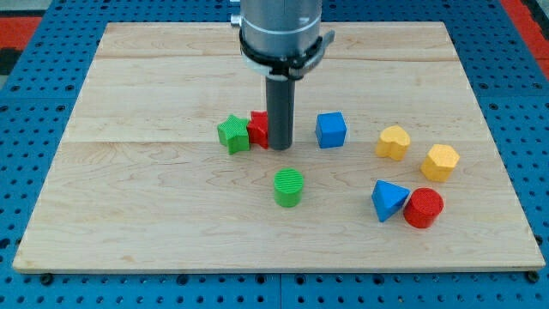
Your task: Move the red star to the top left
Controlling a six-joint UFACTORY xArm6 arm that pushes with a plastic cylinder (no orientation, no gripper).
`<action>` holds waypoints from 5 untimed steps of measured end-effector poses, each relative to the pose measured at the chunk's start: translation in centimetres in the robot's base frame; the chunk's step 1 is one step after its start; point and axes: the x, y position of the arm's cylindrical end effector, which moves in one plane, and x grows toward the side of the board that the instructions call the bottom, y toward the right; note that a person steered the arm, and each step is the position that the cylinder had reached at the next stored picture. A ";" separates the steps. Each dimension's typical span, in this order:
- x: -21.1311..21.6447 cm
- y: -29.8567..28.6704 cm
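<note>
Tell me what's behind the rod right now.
The red star sits partly behind my tip, only its left part showing, touching the green star. Its right side is covered by the rod, so contact there can't be judged.

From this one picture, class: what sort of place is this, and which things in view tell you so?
Probably a robotics lab bench. A wooden board lies on a blue perforated table, small coloured blocks like the blue cube are scattered on it, and my tip stands beside the red star.

Wooden board (171, 69) on blue pegboard, my tip (280, 146) touched the red star (258, 129), green star (232, 135) left, blue cube (330, 130) right, green cylinder (288, 187) below, yellow blocks (393, 142), blue triangle (388, 199), red cylinder (423, 207) far right.
</note>
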 end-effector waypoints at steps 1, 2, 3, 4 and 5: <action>-2.5 -4.2; -5.4 -8.9; -8.3 -8.6; -11.1 -11.0; -11.5 -14.4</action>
